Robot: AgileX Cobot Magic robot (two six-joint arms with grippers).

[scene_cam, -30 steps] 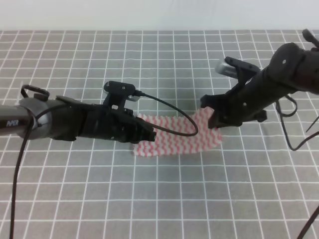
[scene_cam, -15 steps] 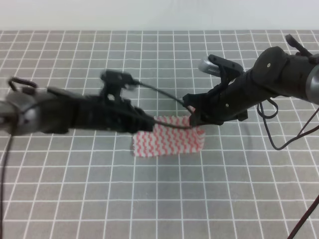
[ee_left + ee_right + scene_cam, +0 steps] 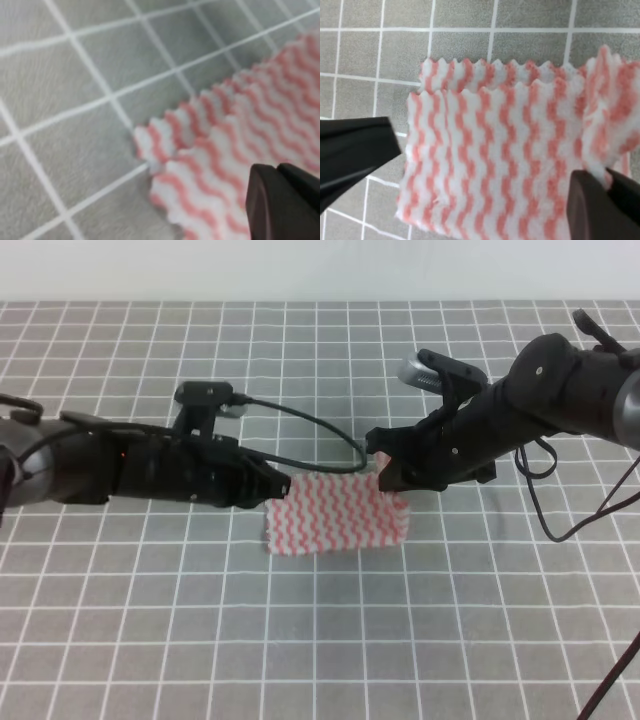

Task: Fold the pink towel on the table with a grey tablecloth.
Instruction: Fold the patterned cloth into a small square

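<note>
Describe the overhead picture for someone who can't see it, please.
A folded pink towel lies on the table with a grey tablecloth. Two black robot arms meet over it: the left pincer at its left edge, the right pincer at its upper right corner.

We are seeing even, bright, diffuse light in the exterior high view, casting only faint soft shadows under the arms. The left wrist view is blurring throughout, the pink towel (image 3: 235, 150) looking soft toward three o'clock. The right wrist view is staying sharper, its dark fingers (image 3: 600, 205) defocusing at five o'clock.
</note>
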